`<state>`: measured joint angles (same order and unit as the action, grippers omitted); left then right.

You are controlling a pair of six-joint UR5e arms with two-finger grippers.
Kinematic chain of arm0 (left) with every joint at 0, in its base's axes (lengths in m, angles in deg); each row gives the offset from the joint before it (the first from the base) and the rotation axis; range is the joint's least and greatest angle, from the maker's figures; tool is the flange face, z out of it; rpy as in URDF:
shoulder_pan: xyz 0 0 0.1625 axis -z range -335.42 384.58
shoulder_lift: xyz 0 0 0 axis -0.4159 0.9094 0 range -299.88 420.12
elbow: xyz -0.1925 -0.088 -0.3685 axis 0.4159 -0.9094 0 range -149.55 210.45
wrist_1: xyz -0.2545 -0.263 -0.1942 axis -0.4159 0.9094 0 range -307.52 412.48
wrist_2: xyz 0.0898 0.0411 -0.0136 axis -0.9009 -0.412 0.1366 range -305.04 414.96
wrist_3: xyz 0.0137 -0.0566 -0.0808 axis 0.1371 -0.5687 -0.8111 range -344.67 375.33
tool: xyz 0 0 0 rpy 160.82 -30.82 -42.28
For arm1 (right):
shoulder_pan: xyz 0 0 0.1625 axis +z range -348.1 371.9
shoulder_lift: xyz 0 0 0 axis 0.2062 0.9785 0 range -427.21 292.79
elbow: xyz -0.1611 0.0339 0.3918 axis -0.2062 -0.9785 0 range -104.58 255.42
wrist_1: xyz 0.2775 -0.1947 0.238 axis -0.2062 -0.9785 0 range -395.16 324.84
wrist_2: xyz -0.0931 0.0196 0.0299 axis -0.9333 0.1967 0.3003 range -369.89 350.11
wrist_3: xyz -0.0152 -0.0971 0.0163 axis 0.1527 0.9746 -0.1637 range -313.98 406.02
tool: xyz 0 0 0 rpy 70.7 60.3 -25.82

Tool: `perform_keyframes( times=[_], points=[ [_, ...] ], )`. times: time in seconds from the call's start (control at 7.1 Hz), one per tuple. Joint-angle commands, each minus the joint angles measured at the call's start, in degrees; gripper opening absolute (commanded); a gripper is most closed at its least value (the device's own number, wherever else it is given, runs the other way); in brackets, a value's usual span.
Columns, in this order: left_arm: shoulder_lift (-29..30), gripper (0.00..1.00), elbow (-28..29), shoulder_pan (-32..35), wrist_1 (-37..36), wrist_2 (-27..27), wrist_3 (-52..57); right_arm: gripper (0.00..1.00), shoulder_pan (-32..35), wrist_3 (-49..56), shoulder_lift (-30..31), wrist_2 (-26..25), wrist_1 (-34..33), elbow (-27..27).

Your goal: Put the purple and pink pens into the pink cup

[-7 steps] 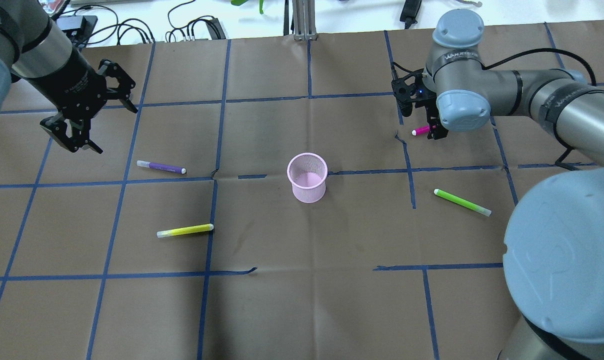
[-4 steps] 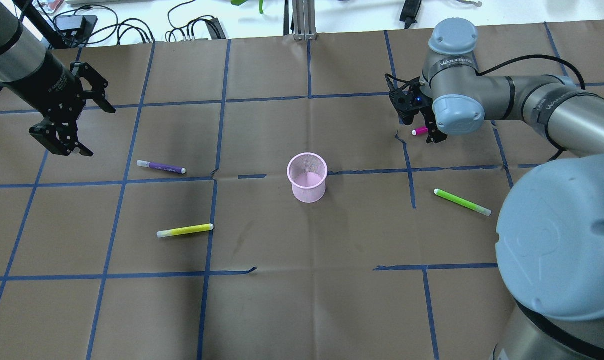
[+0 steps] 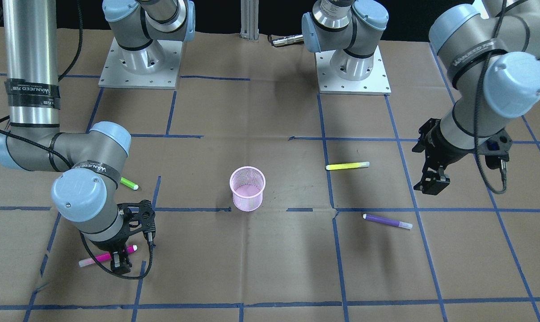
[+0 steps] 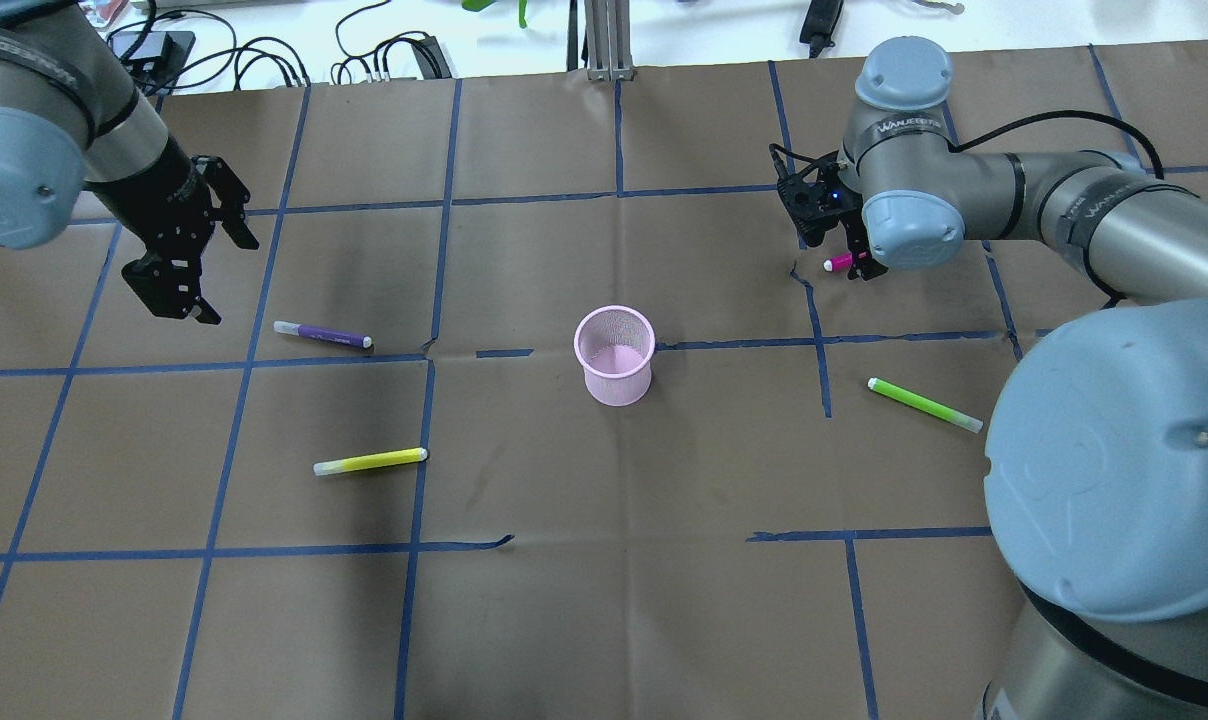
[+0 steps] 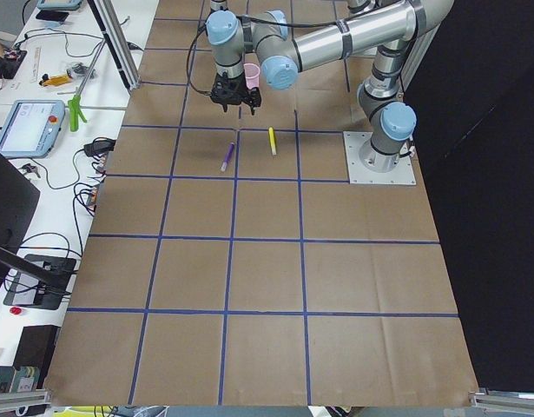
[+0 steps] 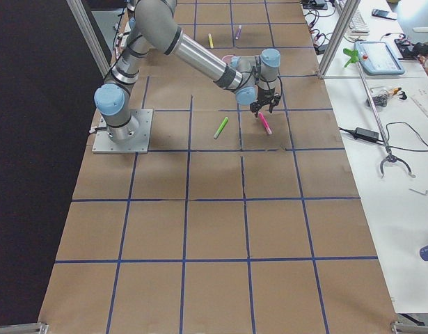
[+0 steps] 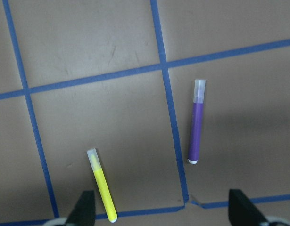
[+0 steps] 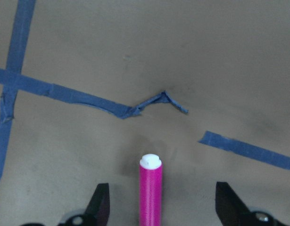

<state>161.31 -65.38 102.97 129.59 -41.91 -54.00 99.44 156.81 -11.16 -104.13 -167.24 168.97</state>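
Note:
The pink mesh cup (image 4: 614, 355) stands upright mid-table, empty. The purple pen (image 4: 322, 334) lies left of it and also shows in the left wrist view (image 7: 197, 121). My left gripper (image 4: 214, 278) is open and empty, hovering up and to the left of the purple pen. The pink pen (image 4: 838, 263) lies flat on the table at the far right. My right gripper (image 4: 864, 265) is down low and open. In the right wrist view the pink pen (image 8: 150, 190) lies between its fingers (image 8: 100, 203), apart from both.
A yellow pen (image 4: 370, 461) lies in front of the purple one. A green pen (image 4: 924, 404) lies right of the cup. Blue tape lines grid the brown paper table (image 4: 604, 600). Cables lie along the far edge (image 4: 364, 50).
The left arm swung out left, then came back right and lower, closer to the purple pen. The right gripper shifted slightly left over the pink pen and stays open.

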Motion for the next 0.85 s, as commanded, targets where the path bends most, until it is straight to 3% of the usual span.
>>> perform_keyframes(
  times=[0.0, 0.14, 0.28, 0.7],
  points=[
    [7.8, 0.99, -1.2, 5.7, -13.6, -9.5, -7.5, 0.81, 0.0, -0.1, -0.8, -0.1, -0.8, 0.0],
    [11.5, 0.99, -1.3, 7.7, -17.6, -15.7, -10.5, 0.71, 0.0, -0.1, -0.6, -0.2, -0.7, 0.0],
    [14.2, 0.99, -1.4, 9.2, -20.3, -17.9, -13.2, 0.56, 0.0, -0.1, -0.5, -0.3, -0.9, 0.0],
    [20.0, 0.99, -4.2, 12.1, -26.8, -21.9, -20.3, 0.38, 0.1, -0.1, -0.4, -0.4, -0.9, 0.1]
  ],
)
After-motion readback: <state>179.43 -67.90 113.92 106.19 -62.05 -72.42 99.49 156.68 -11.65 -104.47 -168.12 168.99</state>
